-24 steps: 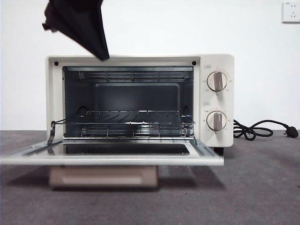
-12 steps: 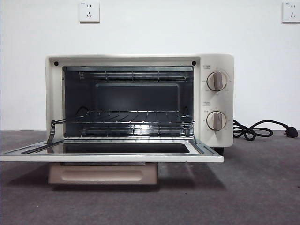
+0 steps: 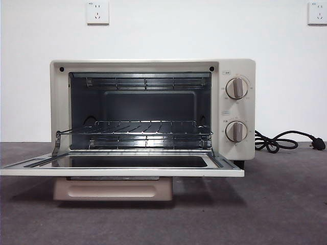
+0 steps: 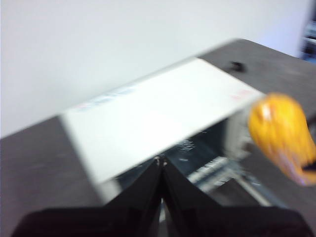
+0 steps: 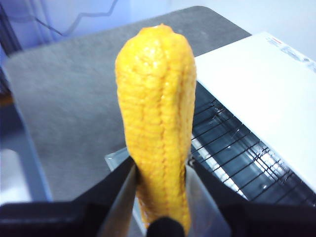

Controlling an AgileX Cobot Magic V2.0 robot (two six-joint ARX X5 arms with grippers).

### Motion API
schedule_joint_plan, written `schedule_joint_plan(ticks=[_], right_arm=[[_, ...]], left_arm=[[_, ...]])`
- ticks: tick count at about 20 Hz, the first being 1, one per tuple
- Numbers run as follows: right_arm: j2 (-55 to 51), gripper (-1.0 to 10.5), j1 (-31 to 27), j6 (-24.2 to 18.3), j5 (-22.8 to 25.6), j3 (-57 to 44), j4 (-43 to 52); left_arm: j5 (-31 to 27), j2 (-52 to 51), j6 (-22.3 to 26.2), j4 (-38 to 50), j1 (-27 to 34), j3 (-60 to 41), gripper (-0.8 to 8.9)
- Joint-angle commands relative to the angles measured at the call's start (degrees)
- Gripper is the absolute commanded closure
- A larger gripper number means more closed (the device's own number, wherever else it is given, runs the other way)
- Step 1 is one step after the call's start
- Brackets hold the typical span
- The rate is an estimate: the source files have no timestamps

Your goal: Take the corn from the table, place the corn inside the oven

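1. Yellow-orange corn [image 5: 157, 133] sits clamped between the right gripper [image 5: 160, 197] jaws – held by its lower end, the rest sticking out past the jaws, rows of kernels sharp in the right wrist view.
2. Jaws are narrowed onto the cob, touching it on both sides; nothing else is in the grip.
3. Behind the corn in that view: the oven [image 5: 261, 94] w/ its white top, the wire rack [image 5: 232, 148] seen through the open front, and the grey table [image 5: 74, 103] beyond.
4. Left gripper [image 4: 160, 168] has its jaws pressed together, tips meeting – it holds nothing. Its view is blurred.
5. Left wrist view also catches the corn [image 4: 281, 138] as an orange blur beside the oven's white top [image 4: 158, 118], off to one side of the left gripper.
6. Front view: oven [image 3: 153, 112] stands on the table [image 3: 276, 204], door [image 3: 122, 166] dropped flat, rack [image 3: 143, 130] bare, two knobs [image 3: 236, 88] at its side, black cord [image 3: 283, 140] trailing on the table.
7. No gripper or corn shows in the front view.
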Motion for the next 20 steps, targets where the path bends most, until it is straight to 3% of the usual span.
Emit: schedule_joint_plan(ticks=[1, 10, 17, 20], right_arm=[[4.2, 9.6, 2.4, -4.0, 5.5, 0.2, 2.8], [16.9, 9.6, 3.3, -10.7, 16.1, 0.2, 9.2], [25.8, 9.6, 3.3, -17.2, 22.4, 0.2, 15.0], [29.3, 9.6, 3.3, -19.7, 27.2, 0.2, 18.3]], left_arm=[[-4.9, -2.8, -0.3, -1.8, -0.1, -0.6, 8.19], [-13.7, -9.2, -0.7, -10.2, -0.1, -0.6, 8.19], [-13.9, -11.0, -1.7, -12.7, -0.1, -0.6, 8.19], [-13.9, -11.1, -1.7, -12.7, -0.1, -0.6, 8.19]])
